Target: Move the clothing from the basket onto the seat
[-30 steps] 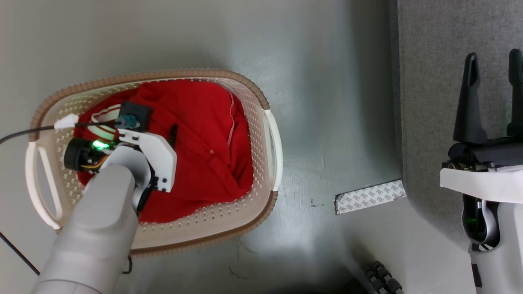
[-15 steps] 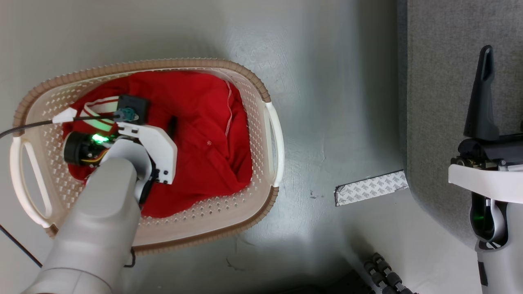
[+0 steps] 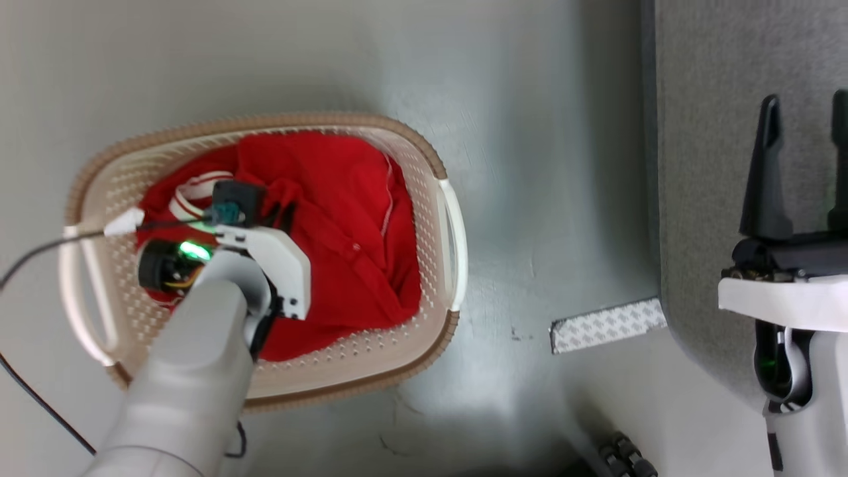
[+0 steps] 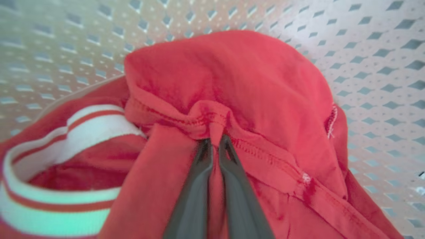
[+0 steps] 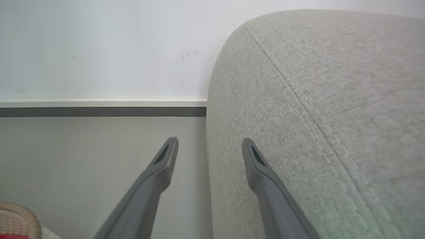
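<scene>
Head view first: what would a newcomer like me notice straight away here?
The bright red clothing heaped in the cream basket at the left grabs the eye, with the left fingers pinched shut on a fold. At the right, the right fingers are spread open above the grey seat.

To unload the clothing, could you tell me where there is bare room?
The seat by the open right hand is bare; so is the floor between it and the basket, bar a tape strip. The basket is crowded: clothing, left hand.

A home room: fabric sofa [image 3: 702,165], laundry basket [image 3: 298,119].
</scene>
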